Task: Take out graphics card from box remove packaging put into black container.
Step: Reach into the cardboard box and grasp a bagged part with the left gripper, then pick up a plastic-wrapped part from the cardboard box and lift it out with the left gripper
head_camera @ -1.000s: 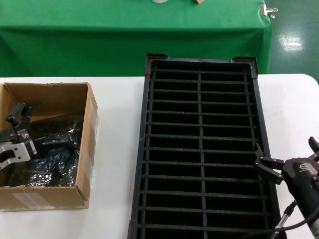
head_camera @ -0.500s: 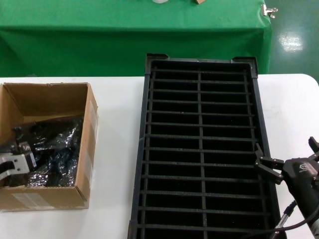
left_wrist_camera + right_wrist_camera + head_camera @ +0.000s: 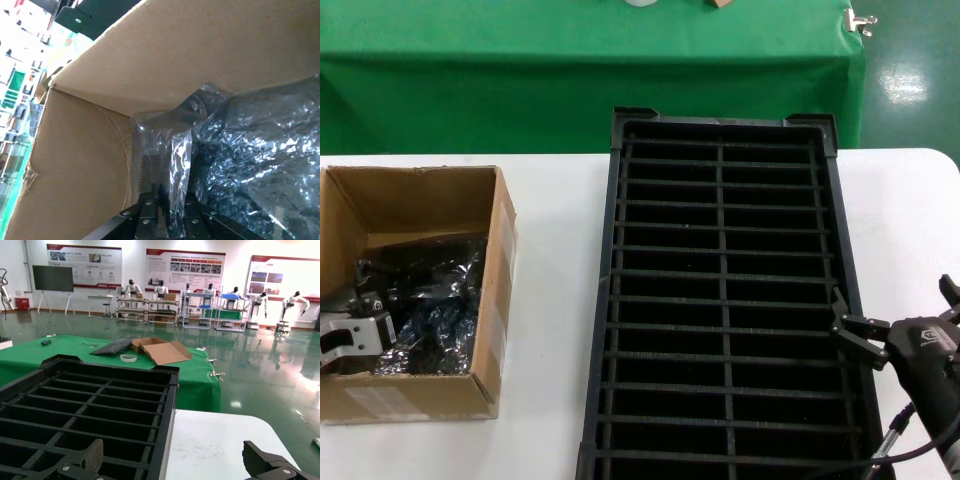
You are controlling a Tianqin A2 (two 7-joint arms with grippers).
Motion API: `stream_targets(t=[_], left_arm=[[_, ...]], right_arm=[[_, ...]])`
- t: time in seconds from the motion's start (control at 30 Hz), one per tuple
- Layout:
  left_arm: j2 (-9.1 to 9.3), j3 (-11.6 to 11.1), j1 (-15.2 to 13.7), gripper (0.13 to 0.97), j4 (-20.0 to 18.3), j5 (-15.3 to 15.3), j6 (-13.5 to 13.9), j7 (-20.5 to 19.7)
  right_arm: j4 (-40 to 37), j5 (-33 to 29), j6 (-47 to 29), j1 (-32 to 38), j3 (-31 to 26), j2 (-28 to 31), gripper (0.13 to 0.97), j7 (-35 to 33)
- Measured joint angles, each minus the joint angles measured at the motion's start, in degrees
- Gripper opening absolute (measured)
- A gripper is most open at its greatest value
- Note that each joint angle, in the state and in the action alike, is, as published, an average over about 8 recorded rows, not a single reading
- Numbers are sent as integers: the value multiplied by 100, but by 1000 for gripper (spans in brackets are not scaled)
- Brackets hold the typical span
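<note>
Left gripper [image 3: 360,318]: down in the box [image 3: 498,300], fingers closed on a fold of a bagged card [image 3: 170,165], which we judge readies it for lifting out. Right gripper [image 3: 850,335]: parked beside the empty tray [image 3: 610,300], jaws apart, waiting, we judge.

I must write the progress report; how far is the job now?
Early stage. Done: nothing; the black container has no card in its slots. In hand: the left gripper is inside the box, shut on a bagged bundle. The right gripper waits open beside the container. Left: lifting out, unbagging, slotting.
</note>
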Motion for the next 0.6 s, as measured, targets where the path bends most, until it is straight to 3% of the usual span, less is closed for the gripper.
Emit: stream_targets(t=[0.23,0.6], left_arm=[[-28,58,266,187,-631,68,-221,-373],[-255,91,1220,140,-2613,149,-667,-1653]], right_arm=[[0,0,0,0,0,0,966,0],[0,0,0,0,0,0,966,0]])
